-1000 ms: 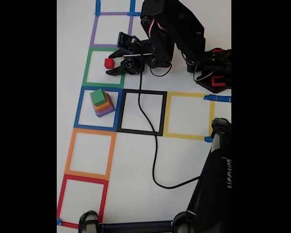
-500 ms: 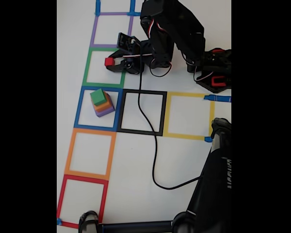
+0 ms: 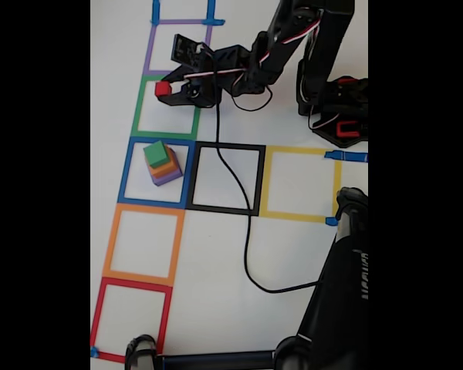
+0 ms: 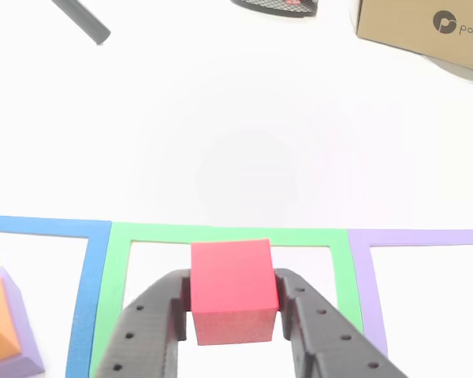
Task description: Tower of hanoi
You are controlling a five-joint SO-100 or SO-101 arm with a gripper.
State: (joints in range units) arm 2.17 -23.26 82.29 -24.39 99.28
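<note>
My black gripper point(image 3: 168, 88) is shut on the small red cube point(image 3: 163, 89), held over the upper left part of the green tape square point(image 3: 168, 106) in the fixed view. The other view has the red cube point(image 4: 232, 290) pinched between the two dark fingers point(image 4: 154, 323), lifted above the green outline point(image 4: 229, 235). A stack of three cubes stands in the blue tape square point(image 3: 156, 173): purple point(image 3: 167, 176) at the bottom, orange point(image 3: 164, 164) on it, green point(image 3: 156, 153) on top. A corner of that stack point(image 4: 4, 331) appears at the lower left of the other view.
Tape squares in purple point(image 3: 177, 46), black point(image 3: 228, 179), yellow point(image 3: 298, 183), orange point(image 3: 142, 244) and red point(image 3: 130, 318) lie around. A black cable point(image 3: 247, 239) trails across the black square. A dark stand point(image 3: 336, 293) fills the lower right. A cardboard box point(image 4: 426, 31) sits far off.
The gripper closed on the red cube in the green square, then lifted it and carried it up and to the left. The arm's elbow has swung back to the right. The stack has not moved.
</note>
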